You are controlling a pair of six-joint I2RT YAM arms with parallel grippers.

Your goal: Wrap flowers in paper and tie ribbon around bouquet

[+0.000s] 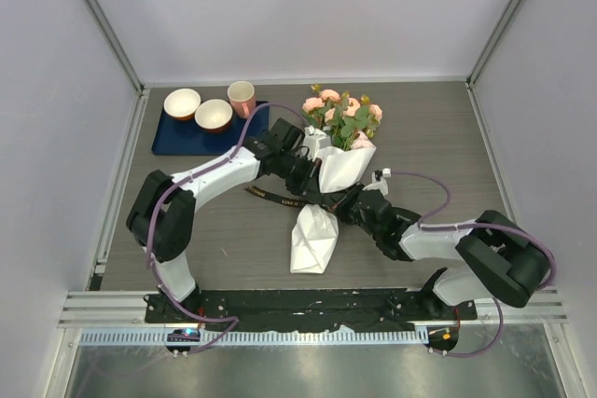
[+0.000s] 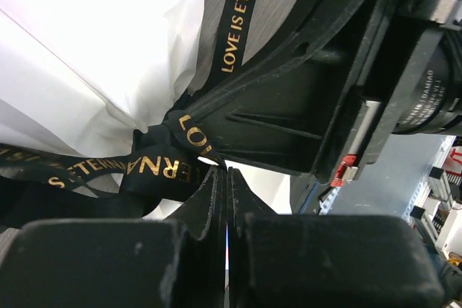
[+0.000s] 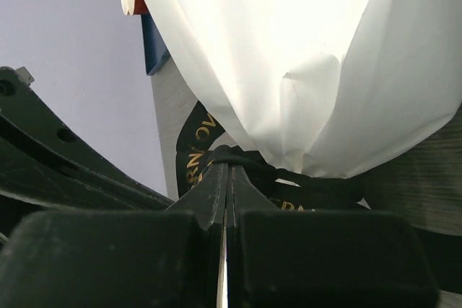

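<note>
Grey table (image 1: 448, 137), seen from overhead, carries the white paper (image 1: 340, 167), a thin creased cone around the pink flowers (image 1: 343, 109) at its middle; the wrist views reveal gold lettering on the black ribbon (image 2: 238, 19) knotted at the neck, where left gripper (image 2: 223, 172) and right gripper (image 3: 227, 166) each pinch it, fingers pressed together

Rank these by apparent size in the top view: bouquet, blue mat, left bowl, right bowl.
1. bouquet, largest
2. blue mat
3. left bowl and right bowl look alike, so I do not rank them against each other.
</note>
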